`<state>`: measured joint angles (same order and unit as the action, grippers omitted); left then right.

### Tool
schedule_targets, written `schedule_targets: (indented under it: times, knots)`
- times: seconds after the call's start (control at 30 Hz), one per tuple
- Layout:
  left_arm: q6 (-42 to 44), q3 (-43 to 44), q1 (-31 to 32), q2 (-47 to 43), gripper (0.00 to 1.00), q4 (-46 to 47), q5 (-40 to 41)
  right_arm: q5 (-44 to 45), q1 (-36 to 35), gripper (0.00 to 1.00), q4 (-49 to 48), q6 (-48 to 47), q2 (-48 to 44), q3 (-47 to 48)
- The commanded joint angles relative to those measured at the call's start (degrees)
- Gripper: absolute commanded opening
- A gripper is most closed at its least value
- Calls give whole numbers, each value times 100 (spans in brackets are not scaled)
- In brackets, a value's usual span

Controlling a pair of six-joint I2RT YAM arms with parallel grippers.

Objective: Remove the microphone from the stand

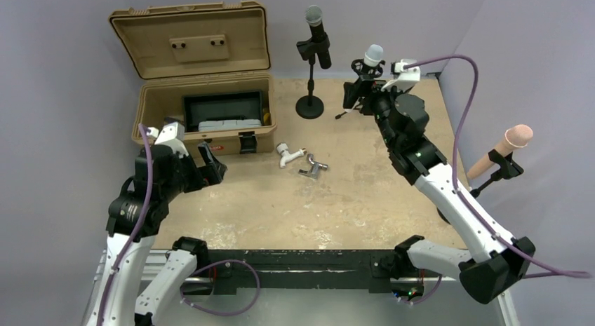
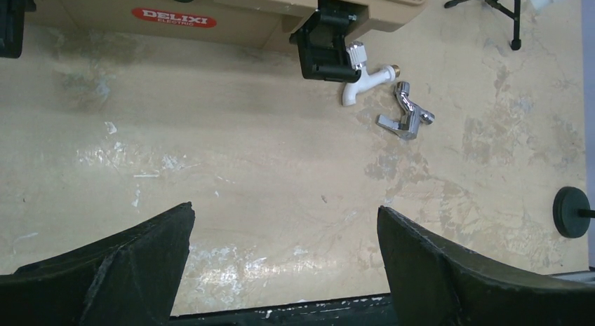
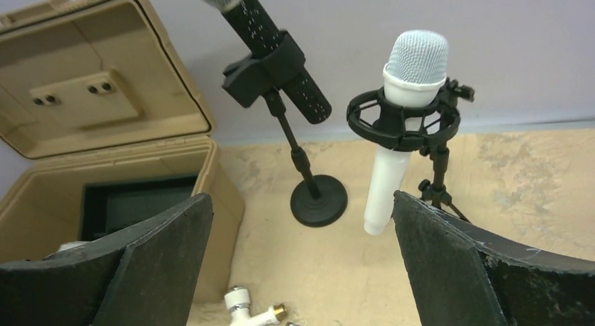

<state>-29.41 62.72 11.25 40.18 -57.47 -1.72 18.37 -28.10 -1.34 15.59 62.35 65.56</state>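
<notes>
Sitting upright in black ring-shaped shock mount [image 3: 403,126]: smooth white cylindrical microphone [image 3: 410,73], silver mesh dome. Right tool [image 3: 297,198] spread; left tool [image 2: 286,208] spread over scuffed worktop [image 2: 245,158]. Stand [image 3: 439,173] legs partly hidden.

Even, soft light; sharp pics

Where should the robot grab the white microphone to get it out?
Grab the white microphone by its bare handle below the black ring, probably from the front, one finger each side. It stands upright and its top looks wider than the handle, so it likely lifts out upward.
</notes>
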Motion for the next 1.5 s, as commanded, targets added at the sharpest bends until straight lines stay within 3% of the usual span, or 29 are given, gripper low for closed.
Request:
schedule_targets:
  times: [0.0,0.17,0.3,0.5,0.7,0.9,1.03,1.2,1.47]
  knots:
    - [112,-485,-35,-660,100,228,52,22,19,99,-614,-136,436,3]
    - [219,-828,-35,-1374,100,746,103,186,157,99,-782,-146,1157,215]
    - [24,-831,-35,-1372,100,1348,-190,-60,446,99,-957,92,1440,216]
    - [-432,-134,-35,-90,98,2174,-959,-1175,1215,99,-1416,287,1479,37]
    - [-838,1019,14,1457,94,3184,-2067,-1156,1333,99,-1478,-122,1693,164]
    - [-527,2135,159,2395,95,3118,-2437,-1448,1428,98,-1857,-153,1590,218]
    - [-47,1533,176,2263,94,3498,-2590,-913,1430,98,-1443,-152,1792,967]
    - [587,1086,176,2270,93,3245,-1932,-476,1430,97,-1098,-338,2258,1848]
    - [494,895,228,2359,93,3440,-2031,-391,1433,94,-423,-337,3010,3145]
